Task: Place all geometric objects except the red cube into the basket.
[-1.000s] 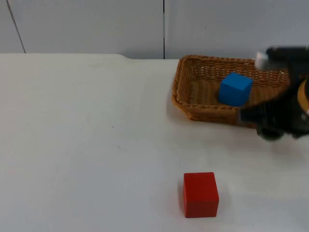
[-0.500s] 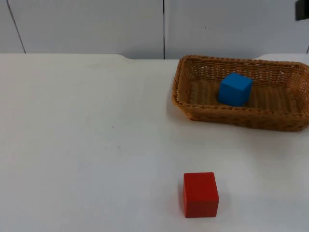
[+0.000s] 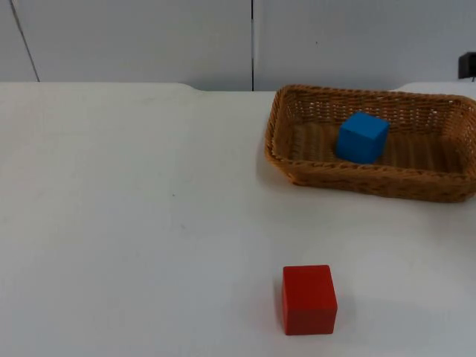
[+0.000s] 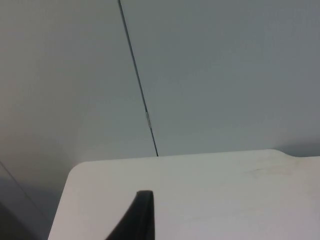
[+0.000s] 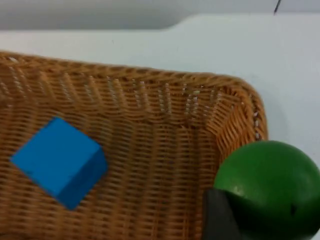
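Top view, big things first. Grey partition wall (image 3: 134, 37) closes the far side, plain panels with one dark vertical seam. White counter (image 3: 134, 223) runs up to it: flat, matte, smooth; a round thing set on it would likely roll.

Wicker basket (image 3: 277, 141) sits at the far right of the counter, near the wall. Long, shallow, sloped woven sides. Stiff enough to hold shape, and the ribbed floor should stop a roller.

Right arm (image 3: 468, 65): a black edge shows at the far right, above the basket's far corner.

Red cube (image 3: 309, 299) rests on the counter toward the near edge, well apart from the basket. It is meant to be left there. Blue cube (image 3: 362, 137) lies inside the basket, mid-floor, turned a little askew.

Right wrist view: green ball (image 5: 270, 180) hangs above the basket's corner, off the wicker, with the right hand (image 5: 227, 220) pinching it; one black fingertip lies against its side. My reading: light, rigid, smooth-skinned, so slippery. Hold across the widest part; a grip off the middle may squirt it out. A low release over the floor seems wise, since a drop on the rim could bounce it out onto the counter.

Left wrist view: left hand (image 4: 142, 215) waits over the counter's far corner, facing the wall. Cannot tell whether it is spread or pressed together.
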You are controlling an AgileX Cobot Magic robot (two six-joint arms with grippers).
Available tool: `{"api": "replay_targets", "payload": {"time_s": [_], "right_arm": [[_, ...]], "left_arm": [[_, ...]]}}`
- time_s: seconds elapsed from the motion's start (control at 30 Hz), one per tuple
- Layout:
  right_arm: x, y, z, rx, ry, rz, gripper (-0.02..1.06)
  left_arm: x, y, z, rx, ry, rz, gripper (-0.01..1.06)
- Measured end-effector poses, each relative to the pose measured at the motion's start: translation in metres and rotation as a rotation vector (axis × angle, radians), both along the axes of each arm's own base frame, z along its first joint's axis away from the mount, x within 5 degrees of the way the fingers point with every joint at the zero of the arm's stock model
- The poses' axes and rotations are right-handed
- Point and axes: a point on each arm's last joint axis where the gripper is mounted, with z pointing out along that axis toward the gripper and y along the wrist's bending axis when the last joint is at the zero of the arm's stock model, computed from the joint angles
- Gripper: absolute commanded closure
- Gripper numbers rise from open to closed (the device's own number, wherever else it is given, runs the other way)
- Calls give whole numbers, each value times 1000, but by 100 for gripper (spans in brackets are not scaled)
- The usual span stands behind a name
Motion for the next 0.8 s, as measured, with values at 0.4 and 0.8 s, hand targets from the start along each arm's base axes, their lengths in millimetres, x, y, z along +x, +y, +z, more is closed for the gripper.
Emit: {"api": "replay_targets", "payload": {"time_s": [0.4,0.8], "right_arm": [[65,23,-41,16,41,91,104],[67,24,-63,9,94,92,85]], "left_arm": [[0,0,0,-4,0,2,0],[0,0,0,-2,-1,2,0]]}}
